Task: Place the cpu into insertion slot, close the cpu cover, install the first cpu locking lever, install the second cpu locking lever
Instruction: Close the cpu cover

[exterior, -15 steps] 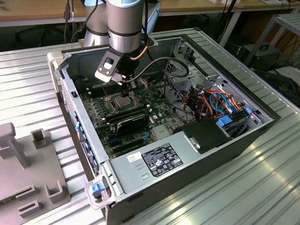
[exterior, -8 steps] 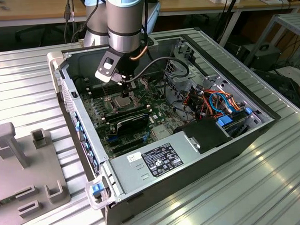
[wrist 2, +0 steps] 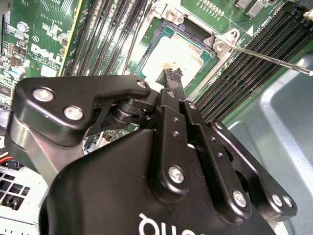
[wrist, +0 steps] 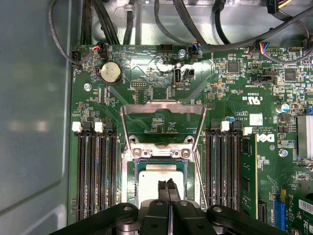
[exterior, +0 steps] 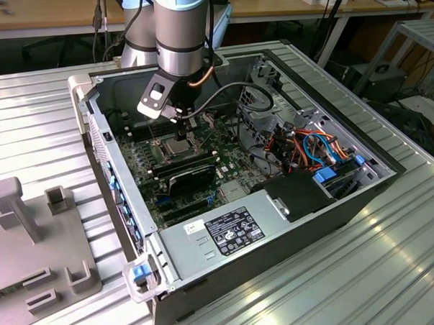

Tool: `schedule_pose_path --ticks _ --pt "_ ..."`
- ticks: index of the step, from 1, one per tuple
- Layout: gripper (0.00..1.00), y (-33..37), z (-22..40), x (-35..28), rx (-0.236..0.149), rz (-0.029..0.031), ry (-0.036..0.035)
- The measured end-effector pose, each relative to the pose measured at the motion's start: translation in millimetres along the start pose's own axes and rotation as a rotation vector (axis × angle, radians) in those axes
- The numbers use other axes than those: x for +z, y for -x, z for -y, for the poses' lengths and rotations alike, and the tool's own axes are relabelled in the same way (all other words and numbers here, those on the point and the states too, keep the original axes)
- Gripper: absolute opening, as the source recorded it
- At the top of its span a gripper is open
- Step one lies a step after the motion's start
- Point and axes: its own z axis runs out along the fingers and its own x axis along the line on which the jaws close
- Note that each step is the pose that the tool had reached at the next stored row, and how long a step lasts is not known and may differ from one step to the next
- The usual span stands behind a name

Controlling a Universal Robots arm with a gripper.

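Note:
The cpu (wrist: 151, 176) lies flat in the insertion slot (wrist: 128, 169), its silver top bright in the second wrist view (wrist 2: 171, 56). My gripper (wrist: 167, 186) hangs straight over the chip with its black fingers pressed together and nothing between them. I cannot tell whether the fingertips (wrist 2: 171, 77) touch the chip. The cpu cover (wrist: 163, 108) is swung open and lies back beyond the socket, green board showing through its window. A thin wire locking lever (wrist 2: 274, 60) stands out free beside the socket. In the exterior view the gripper (exterior: 182, 126) sits just above the socket (exterior: 177, 145) inside the open case.
Long black memory slots (wrist: 95, 171) flank the socket on both sides. A black fan card (exterior: 192, 174), a power supply (exterior: 234, 230) and coloured cables (exterior: 310, 147) fill the case's near and right parts. Case walls (exterior: 92, 117) surround the board. A grey fixture (exterior: 33, 235) stands outside on the exterior view's left.

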Motion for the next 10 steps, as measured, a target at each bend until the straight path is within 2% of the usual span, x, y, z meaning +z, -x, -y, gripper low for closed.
schedule_pose_path --ticks 3,7,10 --pt "0.11 0.0 0.0 0.0 0.000 0.0007 0.0000" --pt "0.11 0.0 0.1 0.0 0.000 0.0016 -0.0128" --pt "0.11 -0.1 -0.2 -0.8 0.000 0.0014 -0.0127"
